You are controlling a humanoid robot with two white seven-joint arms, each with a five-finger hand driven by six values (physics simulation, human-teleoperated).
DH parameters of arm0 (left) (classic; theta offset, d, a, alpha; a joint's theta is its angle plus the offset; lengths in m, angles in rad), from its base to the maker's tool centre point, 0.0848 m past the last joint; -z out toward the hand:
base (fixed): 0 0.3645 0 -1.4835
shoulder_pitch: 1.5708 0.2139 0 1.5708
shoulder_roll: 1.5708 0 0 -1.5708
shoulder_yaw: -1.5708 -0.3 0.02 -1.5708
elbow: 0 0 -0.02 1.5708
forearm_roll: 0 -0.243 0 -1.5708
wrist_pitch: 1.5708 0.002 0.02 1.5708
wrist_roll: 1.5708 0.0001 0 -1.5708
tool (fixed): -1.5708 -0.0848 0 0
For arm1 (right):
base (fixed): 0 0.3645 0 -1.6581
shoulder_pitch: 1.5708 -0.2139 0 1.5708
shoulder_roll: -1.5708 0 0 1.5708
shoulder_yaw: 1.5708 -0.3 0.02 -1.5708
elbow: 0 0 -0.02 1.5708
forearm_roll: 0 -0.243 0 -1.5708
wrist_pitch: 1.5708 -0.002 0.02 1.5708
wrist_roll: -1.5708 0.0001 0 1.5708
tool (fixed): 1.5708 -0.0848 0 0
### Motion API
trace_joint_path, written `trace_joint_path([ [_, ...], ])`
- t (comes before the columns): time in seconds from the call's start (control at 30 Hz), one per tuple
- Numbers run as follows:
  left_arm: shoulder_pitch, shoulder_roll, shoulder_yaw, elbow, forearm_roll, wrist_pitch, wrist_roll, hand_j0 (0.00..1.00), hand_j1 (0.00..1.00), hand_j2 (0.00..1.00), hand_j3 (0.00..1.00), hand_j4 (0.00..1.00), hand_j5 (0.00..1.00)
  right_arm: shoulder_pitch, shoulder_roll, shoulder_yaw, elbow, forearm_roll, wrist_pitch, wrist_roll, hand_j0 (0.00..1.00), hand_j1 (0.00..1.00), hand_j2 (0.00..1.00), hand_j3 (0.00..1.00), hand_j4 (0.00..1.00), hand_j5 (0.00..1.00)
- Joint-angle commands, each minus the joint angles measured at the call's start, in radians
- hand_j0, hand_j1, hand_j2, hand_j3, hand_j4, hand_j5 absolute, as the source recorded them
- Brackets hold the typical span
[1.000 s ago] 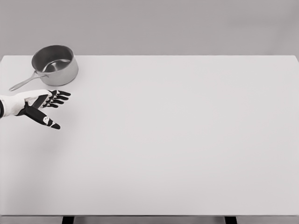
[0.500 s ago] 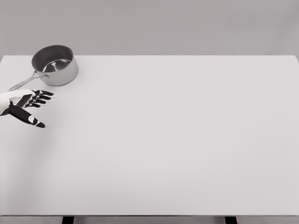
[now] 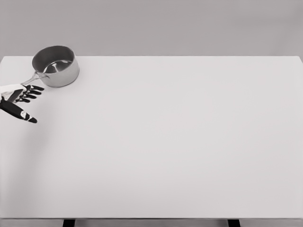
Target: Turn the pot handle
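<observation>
A steel pot (image 3: 56, 65) stands on the white table (image 3: 170, 137) at the far left, near the back edge. Its long handle (image 3: 31, 79) points toward the front left. My left hand (image 3: 29, 104) reaches in from the left edge, just in front of the handle's outer end, which it partly covers. Its black fingers (image 3: 31, 91) are spread and the thumb (image 3: 20, 113) points to the front right. Nothing is in the hand. Whether the fingers touch the handle cannot be told. The right arm is out of view.
The table's back edge runs just behind the pot, and its left edge lies close to the hand. Two dark table legs (image 3: 69, 222) show under the front edge.
My left hand has drawn back to the left and slightly toward the back, from beside the pot's front to the handle's outer end. The pot has not moved.
</observation>
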State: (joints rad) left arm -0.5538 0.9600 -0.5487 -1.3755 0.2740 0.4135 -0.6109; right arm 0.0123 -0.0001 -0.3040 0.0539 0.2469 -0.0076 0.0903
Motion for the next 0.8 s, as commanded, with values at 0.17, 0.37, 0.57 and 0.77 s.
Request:
trace_joint_path([
  [0.17, -0.012, -0.009, -0.003, 0.05, -0.047, -0.004, 0.0, 1.0, 1.0, 1.0, 1.0, 1.0, 1.0, 0.0, 0.0, 0.0, 0.0, 0.0, 0.0, 0.0, 1.0, 1.0, 1.0, 1.0, 1.0, 1.0],
  [0.37, -0.023, -0.014, -0.002, 0.078, -0.07, -0.006, 0.0, 1.0, 1.0, 1.0, 1.0, 1.0, 1.0, 0.0, 0.0, 0.0, 0.0, 0.0, 0.0, 0.0, 1.0, 1.0, 1.0, 1.0, 1.0, 1.0],
  [0.57, -0.052, -0.046, -0.003, 0.125, -0.127, -0.007, 0.0, 1.0, 1.0, 1.0, 1.0, 1.0, 1.0, 0.0, 0.0, 0.0, 0.0, 0.0, 0.0, 0.0, 1.0, 1.0, 1.0, 1.0, 1.0, 1.0],
  [0.77, -0.064, -0.053, -0.003, 0.147, -0.164, -0.007, 0.0, 1.0, 1.0, 1.0, 1.0, 1.0, 1.0, 0.0, 0.0, 0.0, 0.001, 0.0, 0.0, 0.0, 1.0, 1.0, 1.0, 1.0, 1.0, 1.0],
])
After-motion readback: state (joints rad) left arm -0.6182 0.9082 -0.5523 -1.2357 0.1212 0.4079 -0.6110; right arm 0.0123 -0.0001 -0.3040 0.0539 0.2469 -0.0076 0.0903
